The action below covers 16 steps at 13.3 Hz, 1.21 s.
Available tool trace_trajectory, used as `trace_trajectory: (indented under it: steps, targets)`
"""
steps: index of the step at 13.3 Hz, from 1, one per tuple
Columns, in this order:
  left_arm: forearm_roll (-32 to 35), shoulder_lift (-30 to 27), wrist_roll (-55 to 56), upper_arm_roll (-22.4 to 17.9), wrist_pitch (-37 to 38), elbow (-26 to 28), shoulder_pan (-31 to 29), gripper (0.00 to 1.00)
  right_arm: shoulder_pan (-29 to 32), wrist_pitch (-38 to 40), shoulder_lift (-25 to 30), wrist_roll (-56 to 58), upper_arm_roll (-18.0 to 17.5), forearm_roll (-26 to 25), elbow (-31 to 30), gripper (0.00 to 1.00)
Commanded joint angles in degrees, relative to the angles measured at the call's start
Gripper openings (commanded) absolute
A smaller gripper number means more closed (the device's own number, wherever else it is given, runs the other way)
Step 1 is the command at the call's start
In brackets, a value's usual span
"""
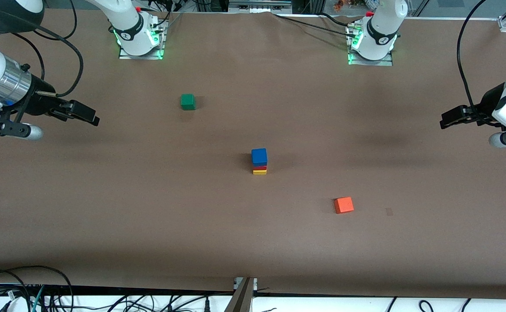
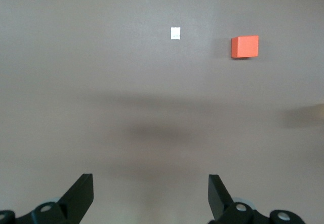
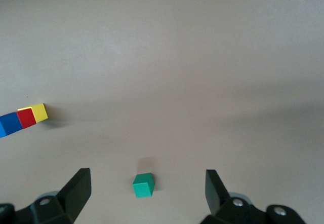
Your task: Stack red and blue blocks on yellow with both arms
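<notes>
A stack stands mid-table: the blue block (image 1: 259, 156) on top, the red block (image 1: 260, 167) under it, the yellow cube (image 1: 259, 172) at the bottom. The stack also shows in the right wrist view, with blue (image 3: 10, 123), red (image 3: 26, 117) and yellow (image 3: 39, 112). My right gripper (image 1: 89, 116) is open and empty, up over the table at the right arm's end. My left gripper (image 1: 448, 120) is open and empty, up over the table at the left arm's end. Both are well away from the stack.
A green cube (image 1: 187, 102) sits farther from the front camera than the stack, toward the right arm's end. An orange-red cube (image 1: 344, 205) lies nearer the front camera, toward the left arm's end, with a small paper scrap (image 2: 175, 33) beside it.
</notes>
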<state>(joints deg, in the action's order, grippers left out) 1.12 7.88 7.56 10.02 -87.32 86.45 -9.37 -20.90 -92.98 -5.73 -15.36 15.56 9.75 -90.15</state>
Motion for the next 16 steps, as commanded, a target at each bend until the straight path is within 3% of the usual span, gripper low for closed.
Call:
trace_trajectory:
  steps: [1, 12, 14, 16]
  targets:
    - [-1.1, 0.2, -1.3, 0.3, 0.0, -0.8, -0.6, 1.00, -0.5, -0.5, 3.3, 0.9, 0.3, -1.6, -3.7, 1.00]
    - [-1.1, 0.3, -1.3, 0.1, 0.0, -0.8, -0.6, 1.00, -0.1, 0.1, 3.9, 7.9, 2.6, -3.7, -3.7, 1.00]
    - [-1.1, 0.3, -1.2, 0.2, 0.0, -0.8, -0.5, 1.00, 1.6, 0.1, 3.9, 7.9, 1.5, -3.8, -3.8, 1.00]
    - [-1.1, 0.3, -1.2, 0.2, 0.0, -0.8, -0.5, 1.00, 5.4, 0.0, 3.9, 7.8, -2.3, -3.8, -3.9, 1.00]
